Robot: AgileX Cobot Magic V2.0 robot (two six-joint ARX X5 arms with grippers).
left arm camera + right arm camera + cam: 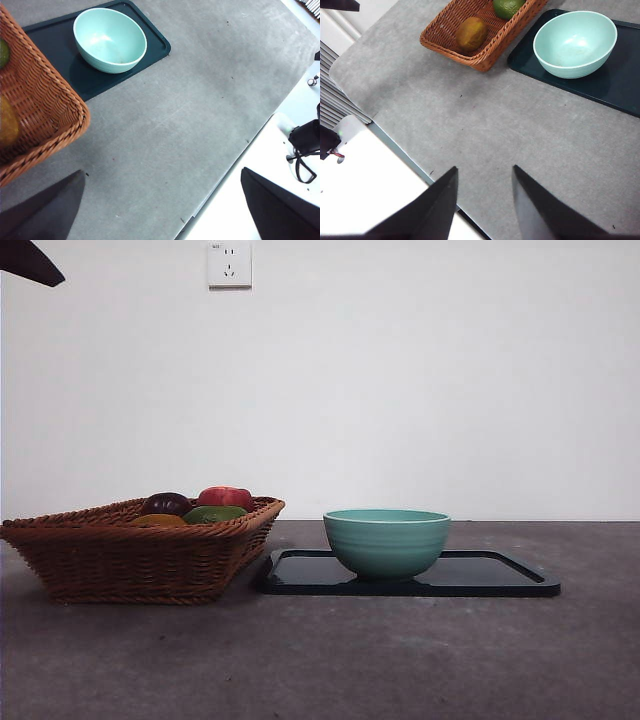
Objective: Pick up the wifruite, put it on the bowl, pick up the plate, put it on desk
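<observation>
Staged test bench, probably a laboratory: grey table (420, 660) against a bare white wall (450, 380) with one socket (229, 264); cabling (303, 165) lies past the table's edge.

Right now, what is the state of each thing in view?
Golden-brown oval fruit: lying in the basket.
Teal ceramic bowl: upright, empty, on the tray.
Dark rectangular tray: flat on the table.
Brown wicker basket: holding fruit.
Left gripper: open, empty.
Right gripper: open, empty.

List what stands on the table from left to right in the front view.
wicker basket holding fruit → teal bowl, which sits on the dark tray that reaches furthest right.
</observation>
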